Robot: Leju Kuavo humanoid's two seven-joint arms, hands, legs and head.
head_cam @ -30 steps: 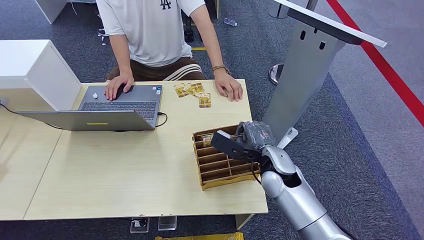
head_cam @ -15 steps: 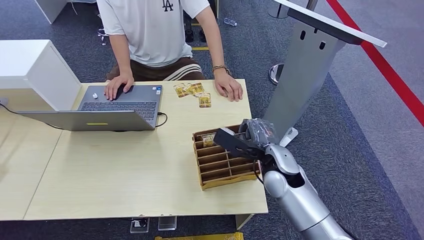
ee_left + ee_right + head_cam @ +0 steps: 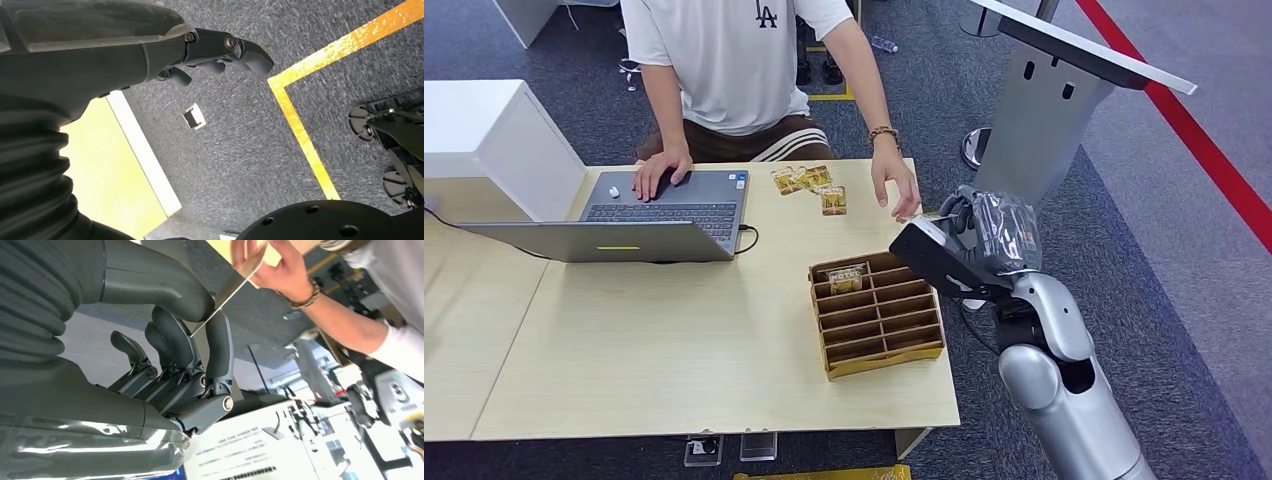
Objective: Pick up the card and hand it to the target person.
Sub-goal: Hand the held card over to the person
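- The card (image 3: 235,287) is pinched edge-on between the thumb and a finger of the right robot hand (image 3: 969,250), and the person's hand (image 3: 272,267) touches its far end.
- In the head view this robot hand is raised off the bench edge, at about 2 o'clock from the wooden divider tray (image 3: 879,312), and the person's hand (image 3: 896,185) hangs just beside it, at about 11 o'clock from it.
- The bench (image 3: 674,340) is of pale wood. An open laptop (image 3: 659,215) stands at its 10 o'clock part, and the person's other hand (image 3: 656,172) rests on it.
- Some loose cards (image 3: 812,185) lie on the bench near its far edge, at 12 o'clock from the tray. One more card (image 3: 846,275) stands in the tray's far slot.
- The floor is grey carpet (image 3: 1144,250) with a red line (image 3: 1194,130). A grey slanted stand (image 3: 1039,130) rises at 2 o'clock from the bench.
- The silver right arm (image 3: 1054,390) comes up from about 5 o'clock, bent at the wrist toward the person.
- The left robot hand (image 3: 220,50) hangs over the carpet beside a yellow floor line (image 3: 300,135), its fingers nearly straight and holding nothing.
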